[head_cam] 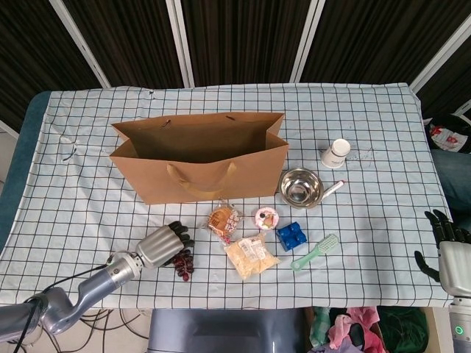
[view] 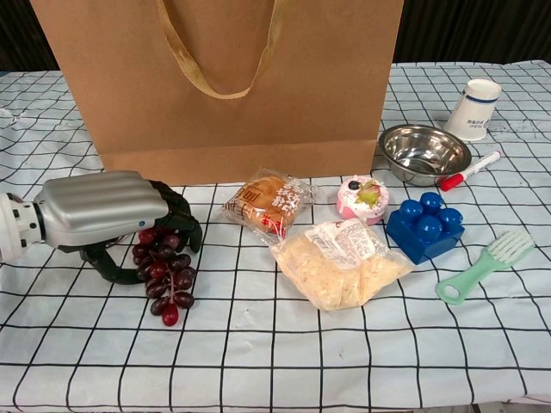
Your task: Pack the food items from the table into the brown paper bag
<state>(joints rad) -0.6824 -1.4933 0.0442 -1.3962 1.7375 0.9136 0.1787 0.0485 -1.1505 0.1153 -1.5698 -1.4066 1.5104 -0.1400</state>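
The brown paper bag [head_cam: 199,158] [view: 232,86] stands open at the table's middle. In front of it lie a bunch of dark red grapes [head_cam: 182,261] [view: 168,275], a wrapped bun [head_cam: 223,220] [view: 265,205], a small pink cake [head_cam: 266,218] [view: 360,198] and a clear packet of pale food [head_cam: 251,257] [view: 342,261]. My left hand [head_cam: 162,243] [view: 108,211] lies on the cloth, with its fingers curled over the top of the grapes and its thumb under them. My right hand [head_cam: 449,246] hangs off the table's right edge, fingers apart and holding nothing.
A blue toy brick [head_cam: 291,235] [view: 424,225] and a green brush [head_cam: 315,252] [view: 486,265] lie right of the food. A steel bowl [head_cam: 300,187] [view: 424,153], a red-capped marker [head_cam: 333,189] [view: 469,170] and an upside-down paper cup [head_cam: 336,153] [view: 475,108] sit right of the bag.
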